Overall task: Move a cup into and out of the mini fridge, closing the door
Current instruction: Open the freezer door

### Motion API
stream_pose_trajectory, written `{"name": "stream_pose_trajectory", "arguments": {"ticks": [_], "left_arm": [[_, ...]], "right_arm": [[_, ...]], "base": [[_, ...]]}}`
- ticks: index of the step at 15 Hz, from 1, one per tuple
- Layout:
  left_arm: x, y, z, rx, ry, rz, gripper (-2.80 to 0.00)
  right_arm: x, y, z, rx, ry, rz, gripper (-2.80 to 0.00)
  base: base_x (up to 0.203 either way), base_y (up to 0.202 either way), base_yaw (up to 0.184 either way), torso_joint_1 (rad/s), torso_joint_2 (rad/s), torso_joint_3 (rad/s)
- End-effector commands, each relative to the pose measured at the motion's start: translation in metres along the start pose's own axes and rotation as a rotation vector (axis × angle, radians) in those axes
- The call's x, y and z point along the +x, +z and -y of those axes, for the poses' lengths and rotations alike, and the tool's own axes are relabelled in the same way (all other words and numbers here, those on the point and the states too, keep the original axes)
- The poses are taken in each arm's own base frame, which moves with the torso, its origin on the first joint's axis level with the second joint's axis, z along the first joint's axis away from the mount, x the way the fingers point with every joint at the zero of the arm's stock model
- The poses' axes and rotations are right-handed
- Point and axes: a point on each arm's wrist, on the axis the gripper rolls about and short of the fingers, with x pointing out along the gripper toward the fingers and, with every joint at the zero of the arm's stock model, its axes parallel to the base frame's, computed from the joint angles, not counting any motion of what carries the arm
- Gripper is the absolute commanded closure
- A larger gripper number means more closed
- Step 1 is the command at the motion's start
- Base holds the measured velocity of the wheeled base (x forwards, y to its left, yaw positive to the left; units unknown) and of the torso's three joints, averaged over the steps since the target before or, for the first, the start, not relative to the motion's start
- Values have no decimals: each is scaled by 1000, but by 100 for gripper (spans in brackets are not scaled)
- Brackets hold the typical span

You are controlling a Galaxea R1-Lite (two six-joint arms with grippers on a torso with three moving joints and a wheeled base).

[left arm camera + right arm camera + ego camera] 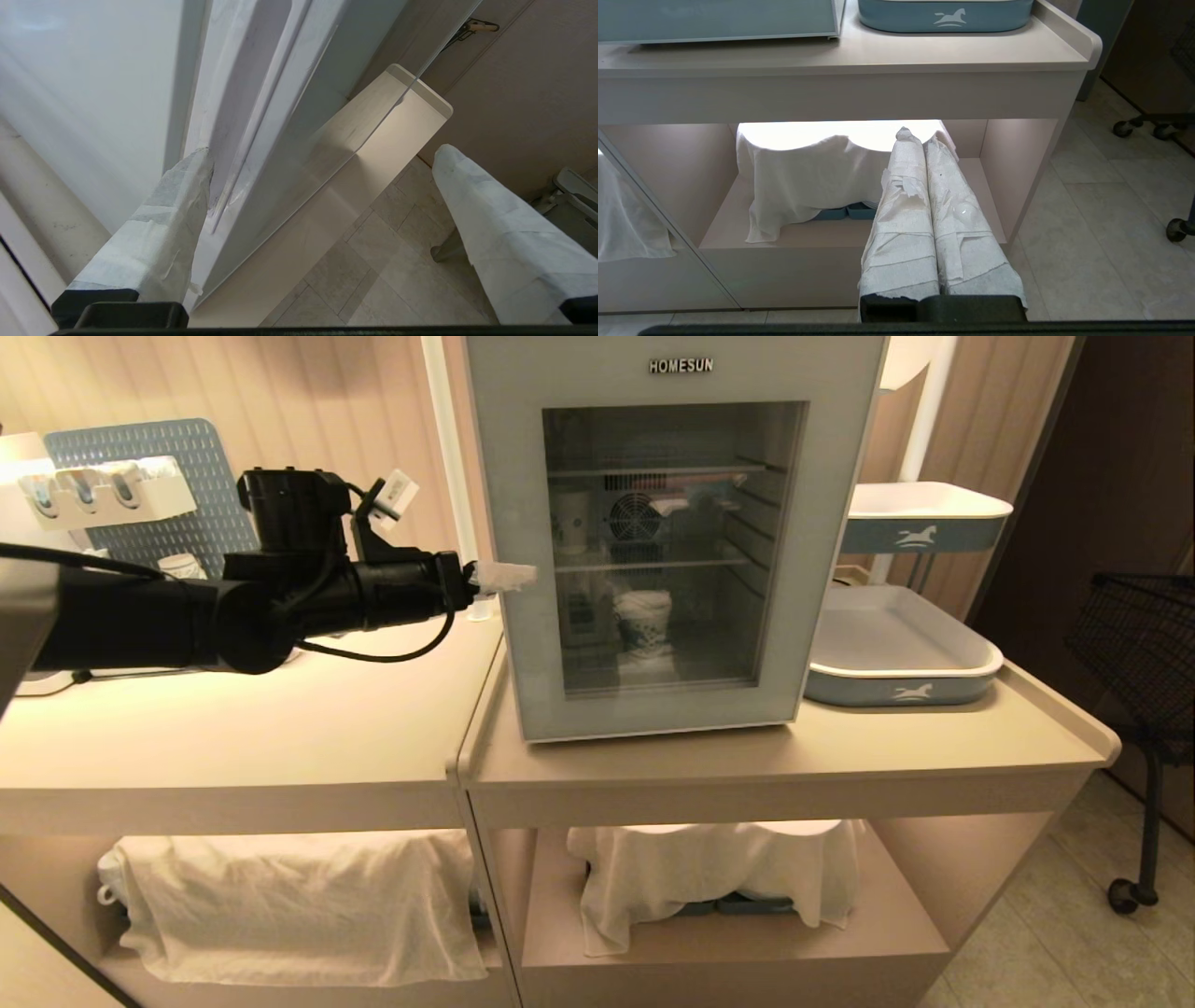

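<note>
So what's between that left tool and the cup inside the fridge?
Head view: the closed door, its dark glass window in front of the cup. The left tool, open, is at the door's edge.

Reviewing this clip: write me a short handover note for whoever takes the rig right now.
Left gripper: open, empty, at the left edge of the door, one finger against the seam between door and fridge body.
Right gripper: shut, empty, parked low in front of the counter's lower shelf.
Mini fridge: on the counter, door shut.
Cup: inside, on the fridge floor, seen through the glass.
Done: cup is in, door closed.
Left: probably pull the door open with the left gripper, take the cup out, close the door again.
</note>
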Motion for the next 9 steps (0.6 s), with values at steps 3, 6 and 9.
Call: {"name": "stream_pose_trajectory", "arguments": {"ticks": [3, 6, 9], "left_arm": [[6, 0, 3, 8, -19, 5, -280], [12, 7, 8, 30, -37, 30, -280], [17, 7, 10, 36, -37, 38, -280]], "right_arm": [[1, -5, 0, -1, 2, -20, 0], [1, -5, 0, -1, 1, -20, 0], [1, -5, 0, -1, 1, -20, 0]], "base": [[0, 0, 0, 0, 0, 0], [0, 0, 0, 0, 0, 0], [0, 0, 0, 0, 0, 0]]}}
